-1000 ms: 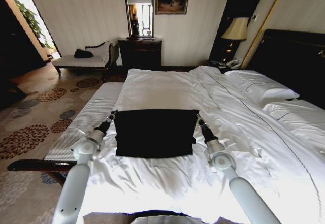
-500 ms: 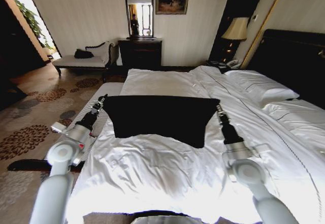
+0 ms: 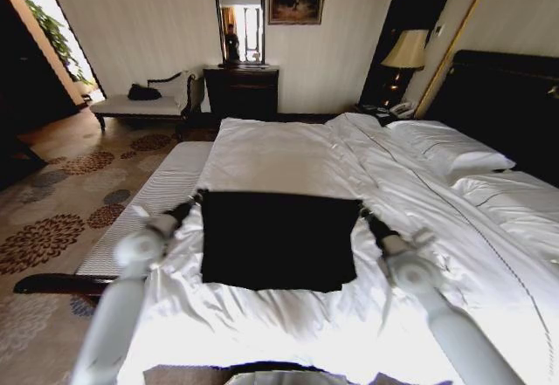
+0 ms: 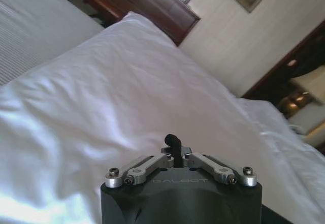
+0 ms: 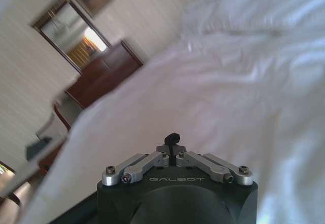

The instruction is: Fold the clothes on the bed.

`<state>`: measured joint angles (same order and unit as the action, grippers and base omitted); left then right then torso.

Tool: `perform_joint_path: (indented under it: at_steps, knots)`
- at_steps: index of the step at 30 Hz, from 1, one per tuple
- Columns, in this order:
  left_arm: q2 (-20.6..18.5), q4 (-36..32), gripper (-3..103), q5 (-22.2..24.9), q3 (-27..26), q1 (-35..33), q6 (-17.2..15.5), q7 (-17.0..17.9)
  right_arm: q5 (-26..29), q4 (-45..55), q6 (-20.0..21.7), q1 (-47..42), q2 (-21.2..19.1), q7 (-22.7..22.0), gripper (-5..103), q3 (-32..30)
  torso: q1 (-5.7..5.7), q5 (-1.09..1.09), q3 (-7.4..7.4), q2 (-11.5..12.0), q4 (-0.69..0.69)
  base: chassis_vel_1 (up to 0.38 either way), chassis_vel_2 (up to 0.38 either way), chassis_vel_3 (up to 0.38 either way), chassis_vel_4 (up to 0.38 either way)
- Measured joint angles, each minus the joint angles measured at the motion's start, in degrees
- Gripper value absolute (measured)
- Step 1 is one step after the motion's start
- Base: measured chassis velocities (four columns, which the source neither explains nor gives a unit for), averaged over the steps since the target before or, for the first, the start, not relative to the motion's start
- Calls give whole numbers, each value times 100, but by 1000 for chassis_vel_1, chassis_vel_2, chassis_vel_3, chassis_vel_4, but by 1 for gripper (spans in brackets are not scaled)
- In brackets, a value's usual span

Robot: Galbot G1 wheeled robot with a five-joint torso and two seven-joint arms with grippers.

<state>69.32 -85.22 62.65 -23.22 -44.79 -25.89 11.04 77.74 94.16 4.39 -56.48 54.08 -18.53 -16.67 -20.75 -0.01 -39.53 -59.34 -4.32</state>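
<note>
Both grippers are clamped on the far corners of the black soft-fabric T-shirt (image 3: pixel 278 241): the left gripper (image 3: pixel 197 198) is pinched onto the far left corner, the right gripper (image 3: pixel 364 216) onto the far right corner. In each wrist view the fingers are seen drawn together to a single dark tip, at (image 4: pixel 172 144) on the left and at (image 5: pixel 173 138) on the right.

The T-shirt is held taut between the two grippers as a near-rectangular dark panel, its far edge stretched straight and its near edge lying on the white duvet (image 3: pixel 288 154). No lettering can be made out on the side that faces up.

It is placed near the foot end of the large white double bed (image 3: pixel 454 254), closer to the bed's left edge than to the headboard side. Around it the duvet is seen creased, with smoother sheet toward the far end. White pillows (image 3: pixel 450 149) are stacked against the dark wooden headboard (image 3: pixel 507 97) at the bed's right.

Just beside the bed's left edge a narrow striped padded bench (image 3: pixel 153 206) is seen, and beyond the far end a dark wooden dresser (image 3: pixel 241 91) stands against the wall.
</note>
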Motion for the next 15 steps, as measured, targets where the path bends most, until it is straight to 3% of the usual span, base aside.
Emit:
perform_joint_path:
  at_steps: [6,12,15]
  knots:
    - [377,1393,2,-464,195,812,324,-368,-300,-1328,-193,1003,368,378,1,714,-1,-1,2,0,-2,0,0,0,0]
    - [357,1541,2,-347,187,914,603,-703,-427,-1522,-356,1190,462,446,1,800,2,-2,3,-1,1,0,0,0,0]
    - [336,1414,2,-28,129,756,968,-1080,-445,-1425,-552,1166,464,531,1,787,2,-1,3,-2,-2,0,0,0,0]
